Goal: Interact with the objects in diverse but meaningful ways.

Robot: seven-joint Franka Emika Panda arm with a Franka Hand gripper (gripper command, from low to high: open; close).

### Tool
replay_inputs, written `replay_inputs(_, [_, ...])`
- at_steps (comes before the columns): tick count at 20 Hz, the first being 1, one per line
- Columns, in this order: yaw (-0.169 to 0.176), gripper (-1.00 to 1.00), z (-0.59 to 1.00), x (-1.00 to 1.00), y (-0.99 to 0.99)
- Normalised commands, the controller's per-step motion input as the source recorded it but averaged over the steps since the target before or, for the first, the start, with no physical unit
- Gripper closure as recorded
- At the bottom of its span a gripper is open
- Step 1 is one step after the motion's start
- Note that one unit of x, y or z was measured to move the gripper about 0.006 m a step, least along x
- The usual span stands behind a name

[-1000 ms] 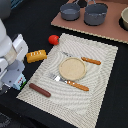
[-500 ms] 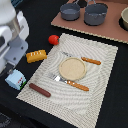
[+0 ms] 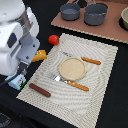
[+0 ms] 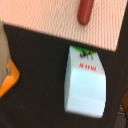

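Observation:
The pale blue house-shaped carton point(image 3: 17, 81) lies on the dark table just off the placemat's corner, at the exterior view's left. In the wrist view the carton point(image 4: 86, 82) lies on its side with red lettering showing. My gripper point(image 3: 22, 72) hangs just above it, and the fingers show below the arm's white body. A dark brown sausage stick point(image 3: 40, 90) point(image 4: 86, 11) rests on the mat near the carton. The yellow-orange bread block point(image 3: 40, 55) and the red tomato point(image 3: 53, 39) sit beyond the arm.
A tan round plate point(image 3: 72, 68) sits mid-placemat point(image 3: 100, 95) between an orange-handled knife point(image 3: 91, 61) and fork point(image 3: 75, 84). Two grey pots point(image 3: 70, 11) point(image 3: 96, 14) and a bowl point(image 3: 124, 17) stand on a brown board at the back.
The arm has swung further into the exterior view and now looms over the carton. The toys, plate and cutlery have stayed where they were.

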Motion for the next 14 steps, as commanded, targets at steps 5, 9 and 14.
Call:
replay_inputs(5, [-0.029, -1.0, -0.25, 0.81, -0.15])
replay_inputs(9, [0.0, -1.0, -0.54, 0.58, 0.01])
replay_inputs(14, [0.0, -1.0, -0.58, 0.35, 0.07])
